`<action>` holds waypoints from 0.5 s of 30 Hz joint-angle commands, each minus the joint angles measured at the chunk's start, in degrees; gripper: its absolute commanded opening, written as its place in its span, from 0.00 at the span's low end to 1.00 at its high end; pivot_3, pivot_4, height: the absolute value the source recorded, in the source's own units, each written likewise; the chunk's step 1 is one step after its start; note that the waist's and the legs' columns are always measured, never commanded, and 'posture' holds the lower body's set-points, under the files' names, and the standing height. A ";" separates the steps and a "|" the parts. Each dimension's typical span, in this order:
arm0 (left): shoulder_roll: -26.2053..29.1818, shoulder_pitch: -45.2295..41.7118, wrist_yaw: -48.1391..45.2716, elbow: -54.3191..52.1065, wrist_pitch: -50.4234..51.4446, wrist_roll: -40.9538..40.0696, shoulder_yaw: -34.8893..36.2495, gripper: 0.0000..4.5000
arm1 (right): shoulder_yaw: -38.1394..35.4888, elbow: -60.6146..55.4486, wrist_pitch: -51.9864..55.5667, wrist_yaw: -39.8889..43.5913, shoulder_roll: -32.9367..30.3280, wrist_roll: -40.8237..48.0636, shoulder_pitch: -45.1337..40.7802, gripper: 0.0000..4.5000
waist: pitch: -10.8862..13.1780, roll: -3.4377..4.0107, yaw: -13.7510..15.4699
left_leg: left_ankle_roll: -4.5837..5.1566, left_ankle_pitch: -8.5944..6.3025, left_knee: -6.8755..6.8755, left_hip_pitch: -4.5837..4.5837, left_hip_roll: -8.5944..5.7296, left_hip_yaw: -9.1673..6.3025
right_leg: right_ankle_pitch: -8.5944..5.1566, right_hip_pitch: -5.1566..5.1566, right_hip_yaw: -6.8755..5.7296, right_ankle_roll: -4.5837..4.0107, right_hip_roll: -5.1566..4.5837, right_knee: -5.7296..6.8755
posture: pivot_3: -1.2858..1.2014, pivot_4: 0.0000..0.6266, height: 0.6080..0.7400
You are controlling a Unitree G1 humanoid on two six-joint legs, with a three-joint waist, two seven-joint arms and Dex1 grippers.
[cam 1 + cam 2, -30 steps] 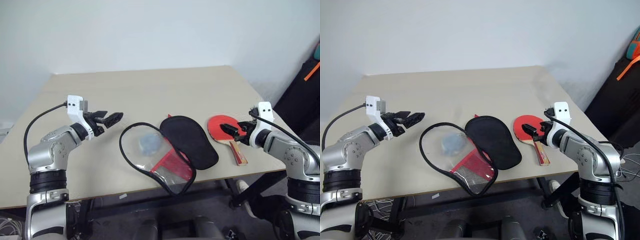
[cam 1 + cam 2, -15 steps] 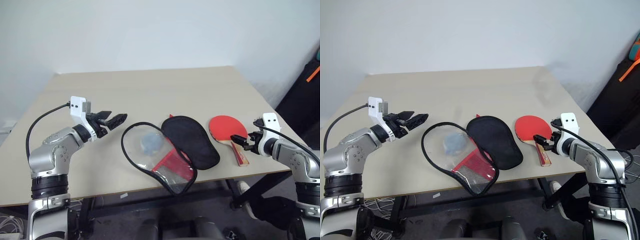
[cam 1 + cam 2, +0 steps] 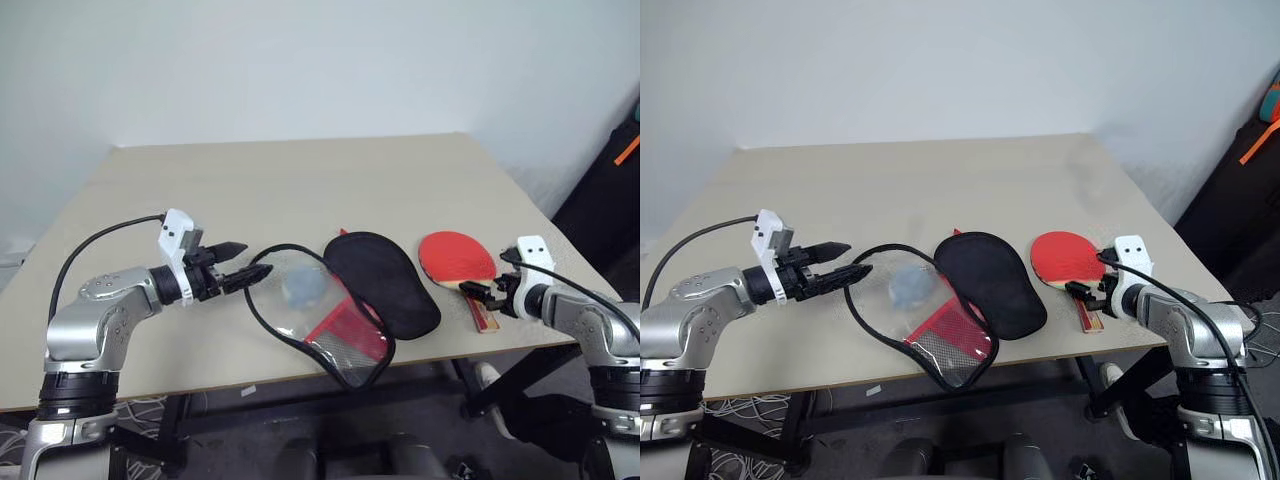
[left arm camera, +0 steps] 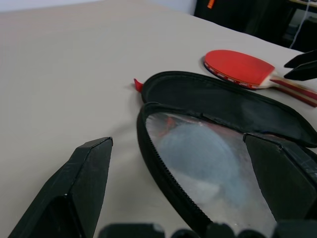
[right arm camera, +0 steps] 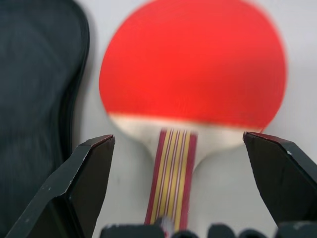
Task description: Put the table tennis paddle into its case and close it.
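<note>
Two grippers stand ready, one at each end of the job. The right gripper (image 5: 176,188) hangs with its fingers spread apart and empty, straddling the handle end of the table tennis paddle (image 3: 458,258), which lies flat on the bench (image 3: 300,180) near the right edge. The paddle's long axis runs from its red blade on the far side back to its striped wooden handle on the near side, so the handle points almost straight at the right gripper, and that arm is clearly the nearer one. I judge the coming move to be a closing of these fingers across the handle, which sits between them but is not yet touched as far as I can tell.

Left of the paddle, well within reach of it, lies the case (image 3: 330,310), unzipped and folded open: its black back flap lies to the right, just beside the paddle's blade, and its clear and red front lies to the left. A pale blue-grey wad (image 3: 301,287) rests inside under the clear front; no paddle is in it.

The left gripper (image 3: 245,270), fingers also apart and holding nothing, points at the left rim of the open case, just beside the zip edge
</note>
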 commanded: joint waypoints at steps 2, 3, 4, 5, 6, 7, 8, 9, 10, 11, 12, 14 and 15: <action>-0.42 -1.81 0.19 -1.00 -1.39 0.11 0.03 1.00 | 0.01 -1.56 -0.05 -0.86 0.77 -0.75 0.87 1.00 | 0.00 0.00 0.00 | 0.00 0.00 0.00 0.00 0.01 0.00 | 0.00 0.00 0.00 0.01 0.00 0.01 | 0.52 0.00 1.00; -0.67 -1.80 0.02 -1.26 -1.42 0.13 -0.30 1.00 | 0.08 -1.42 -0.08 -1.04 1.07 -0.88 1.16 1.00 | 0.00 0.00 0.00 | 0.00 0.00 0.00 0.01 0.01 0.00 | 0.00 0.00 0.00 0.01 0.00 0.01 | 0.52 0.00 1.00; -0.83 -1.75 -0.16 -1.52 -1.42 0.20 -0.61 1.00 | 0.05 -1.21 -0.17 -1.21 1.34 -1.02 1.30 1.00 | 0.00 0.00 -0.01 | 0.00 0.00 0.00 0.01 0.01 0.00 | 0.00 0.01 0.00 0.01 0.00 0.01 | 0.52 0.00 1.00; -0.89 -1.62 -0.50 -1.74 -1.55 0.32 -0.99 1.00 | 0.05 -0.81 -0.44 -1.42 1.66 -1.27 1.34 1.00 | 0.00 0.00 -0.01 | 0.00 0.00 0.00 0.01 0.01 0.01 | 0.00 0.01 0.00 0.01 0.01 0.01 | 0.52 0.00 1.00; -0.89 -1.50 -0.83 -1.91 -1.71 0.41 -1.31 1.00 | 0.00 -0.38 -0.75 -1.67 1.99 -1.54 1.33 1.00 | 0.00 0.00 -0.01 | 0.00 0.00 0.00 0.01 0.01 0.01 | 0.00 0.01 0.00 0.02 0.01 0.01 | 0.52 0.00 1.00; -0.86 -1.42 -1.12 -2.06 -1.79 0.41 -1.59 1.00 | -0.14 0.21 -0.96 -2.15 2.44 -1.84 1.13 1.00 | 0.00 -0.01 0.00 | 0.00 0.00 0.00 0.01 0.01 0.01 | 0.00 0.01 0.00 0.02 0.01 0.01 | 0.52 0.00 1.00; -0.82 -1.35 -1.23 -2.18 -1.83 0.35 -1.76 1.00 | -0.26 0.76 -1.23 -2.54 2.79 -2.15 0.96 1.00 | -0.01 -0.01 0.00 | 0.00 0.00 0.01 0.02 0.01 0.01 | 0.00 0.02 0.00 0.02 0.01 0.01 | 0.52 0.00 1.00; -0.84 -1.40 -1.18 -2.15 -1.91 0.35 -1.88 1.00 | -0.41 1.41 -1.55 -2.96 3.17 -2.42 0.66 1.00 | -0.01 -0.02 -0.01 | 0.00 0.00 0.02 0.02 0.01 0.01 | 0.00 0.02 0.00 0.02 0.01 0.01 | 0.52 0.00 1.00; -0.87 -1.52 -1.13 -1.99 -1.99 0.39 -1.98 1.00 | -0.55 1.98 -1.83 -3.40 3.54 -2.64 0.34 1.00 | -0.02 -0.03 -0.02 | 0.00 0.00 0.03 0.03 0.02 0.01 | 0.00 0.03 -0.01 0.02 0.01 0.01 | 0.52 0.00 1.00; -0.91 -1.61 -1.08 -1.87 -2.08 0.44 -2.04 1.00 | -0.70 2.47 -2.07 -3.83 3.88 -2.83 0.07 1.00 | -0.02 -0.05 -0.02 | 0.00 0.00 0.04 0.04 0.03 0.01 | 0.00 0.04 -0.01 0.02 0.02 0.01 | 0.52 0.00 1.00; -0.98 -1.78 -1.02 -1.73 -2.14 0.48 -2.11 1.00 | -0.80 3.10 -2.32 -4.35 4.26 -3.13 -0.31 1.00 | -0.03 -0.05 -0.02 | 0.00 0.00 0.04 0.05 0.04 0.01 | 0.00 0.06 -0.01 0.02 0.02 0.01 | 0.52 0.00 1.00; -1.06 -1.86 -0.94 -1.76 -2.15 0.46 -2.18 1.00 | -0.84 3.73 -2.57 -4.94 4.66 -3.52 -0.63 0.96 | -0.04 -0.07 -0.02 | 0.00 0.00 0.06 0.05 0.04 0.01 | 0.01 0.07 0.00 0.02 0.02 0.01 | 0.52 0.00 1.00; -1.13 -1.85 -0.87 -1.87 -2.13 0.45 -2.20 1.00 | -0.79 3.97 -2.79 -5.29 4.81 -3.81 -0.66 0.92 | -0.04 -0.07 -0.03 | 0.01 0.00 0.09 0.05 0.05 0.01 | 0.01 0.08 0.00 0.01 0.02 0.01 | 0.52 0.00 1.00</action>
